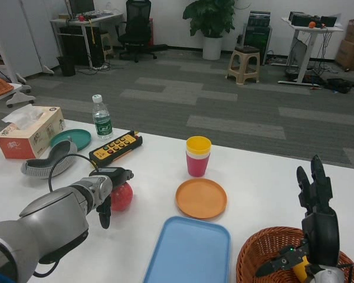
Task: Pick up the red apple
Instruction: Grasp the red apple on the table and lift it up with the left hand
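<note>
Nearest the camera, the right hand (316, 221) hangs over the wicker basket (253, 253) at the lower right, fingers spread and pointing up, holding nothing; it is well apart from the apple. A blue tray (189, 250) lies on the tabletop (253, 177) in the middle foreground.

On the left, the left hand (109, 187) is at the apple (121, 196), which sits on the tabletop just left of the orange plate (201, 198). The fingers lie over the apple's top and near side, one hanging down beside it, touching or very nearly so. Whether they have closed on it I cannot tell: the hand hides the contact, and the apple looks to be resting on the surface, not lifted.

So the reach seems done and the grasp is at most beginning. What is left, by my reading, is to close firmly round the fruit and raise it clear of the tabletop.

Farther back stand stacked cups (198, 155), yellow over pink, a yellow remote (115, 148), a water bottle (101, 118), a green dish (71, 139), a brush (50, 161) and a tissue box (29, 133).
</note>
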`<act>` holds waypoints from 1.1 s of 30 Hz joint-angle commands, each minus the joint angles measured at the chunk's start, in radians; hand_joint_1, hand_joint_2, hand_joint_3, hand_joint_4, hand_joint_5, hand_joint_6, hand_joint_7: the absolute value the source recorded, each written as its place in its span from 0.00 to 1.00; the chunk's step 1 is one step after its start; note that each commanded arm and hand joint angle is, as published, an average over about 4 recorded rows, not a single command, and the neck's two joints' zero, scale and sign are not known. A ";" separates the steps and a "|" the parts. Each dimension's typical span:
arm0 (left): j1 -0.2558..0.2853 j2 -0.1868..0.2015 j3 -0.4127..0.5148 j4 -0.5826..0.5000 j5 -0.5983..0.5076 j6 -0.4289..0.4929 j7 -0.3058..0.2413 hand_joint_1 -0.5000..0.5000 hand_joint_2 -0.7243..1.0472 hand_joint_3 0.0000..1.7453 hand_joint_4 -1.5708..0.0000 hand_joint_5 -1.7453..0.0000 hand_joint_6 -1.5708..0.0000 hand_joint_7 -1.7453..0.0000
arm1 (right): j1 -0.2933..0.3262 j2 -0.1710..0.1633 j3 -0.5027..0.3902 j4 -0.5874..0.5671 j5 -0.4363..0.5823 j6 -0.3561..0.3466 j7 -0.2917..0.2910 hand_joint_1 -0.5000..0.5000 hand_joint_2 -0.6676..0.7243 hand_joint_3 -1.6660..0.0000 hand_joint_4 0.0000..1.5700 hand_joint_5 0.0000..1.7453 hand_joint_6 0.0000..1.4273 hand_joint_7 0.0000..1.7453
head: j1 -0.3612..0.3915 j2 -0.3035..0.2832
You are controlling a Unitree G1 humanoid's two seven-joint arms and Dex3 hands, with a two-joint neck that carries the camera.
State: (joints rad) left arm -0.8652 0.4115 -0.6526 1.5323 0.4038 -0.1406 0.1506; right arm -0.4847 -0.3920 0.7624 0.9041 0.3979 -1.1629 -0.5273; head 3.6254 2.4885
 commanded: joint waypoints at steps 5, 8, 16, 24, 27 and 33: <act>0.022 -0.010 0.001 0.008 0.000 0.006 0.005 0.00 0.58 0.04 0.18 1.00 0.30 0.87 | -0.006 0.002 0.000 0.002 0.010 0.002 0.001 0.50 0.82 0.95 0.00 0.00 0.00 0.04 | 0.001 -0.002; 0.022 -0.011 0.004 0.008 0.000 0.006 0.009 0.00 0.68 0.05 0.11 0.94 0.20 0.82 | -0.006 0.002 0.000 0.001 0.010 0.002 0.001 0.50 0.82 0.95 0.00 0.00 0.00 0.04 | 0.002 -0.003; 0.036 -0.025 0.046 0.008 0.000 0.006 0.035 0.00 0.68 0.05 0.04 0.31 0.07 0.66 | -0.006 0.002 0.000 0.001 0.010 0.002 0.001 0.50 0.82 0.95 0.00 0.00 0.00 0.04 | 0.003 -0.006; 0.066 -0.039 0.153 -0.010 -0.008 -0.006 0.049 0.00 0.95 0.05 0.00 0.00 0.04 0.25 | -0.005 0.001 -0.004 0.001 0.010 0.002 0.001 0.49 0.82 0.95 0.00 0.00 0.00 0.04 | -0.002 -0.004; 0.112 -0.041 0.334 -0.049 -0.007 -0.047 0.048 0.00 1.00 0.05 0.00 0.00 0.05 0.24 | 0.001 -0.001 -0.009 -0.001 0.010 0.002 0.001 0.50 0.82 0.95 0.00 0.00 0.00 0.04 | -0.003 -0.001; 0.184 -0.049 0.572 -0.112 -0.011 -0.149 0.047 0.00 1.00 0.05 0.00 0.00 0.05 0.24 | 0.009 -0.003 -0.012 -0.005 0.010 0.002 0.001 0.49 0.82 0.95 0.00 0.00 0.00 0.04 | -0.001 0.001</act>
State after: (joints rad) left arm -0.7076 0.3622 -0.1330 1.4351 0.4003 -0.2618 0.2013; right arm -0.4814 -0.3930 0.7600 0.9028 0.3978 -1.1631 -0.5272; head 3.6242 2.4892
